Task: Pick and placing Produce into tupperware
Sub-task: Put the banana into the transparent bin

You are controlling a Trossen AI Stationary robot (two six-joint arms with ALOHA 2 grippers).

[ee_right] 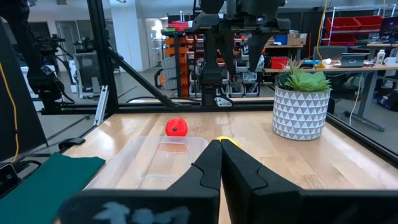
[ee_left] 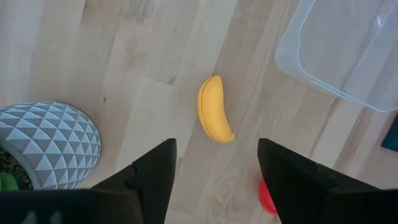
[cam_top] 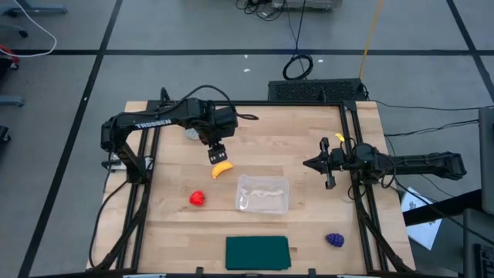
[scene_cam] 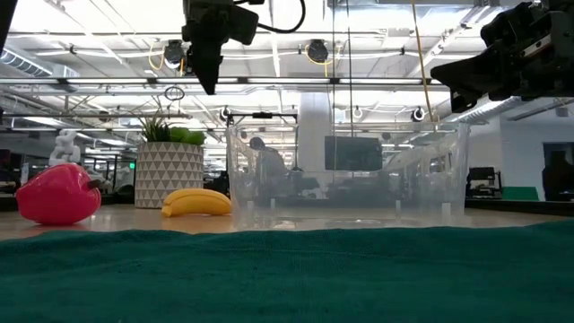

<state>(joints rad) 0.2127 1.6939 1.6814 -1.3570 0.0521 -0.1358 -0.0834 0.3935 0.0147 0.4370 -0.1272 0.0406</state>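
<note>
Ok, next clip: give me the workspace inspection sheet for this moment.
Surface: wooden table, bare wood between items.
Job's things: banana lies left of the clear tupperware, outside it; red fruit farther left; grape bunch near the front right corner. Tupperware holds no produce.
Clutter: green mat at the front edge; potted plant behind the left arm.
Grippers: left claw open, above the banana, not touching; right claw shut, empty, at the right side.
Cables: black cable loop on the floor behind the table.
Surroundings: workshop shelving, benches.
</note>
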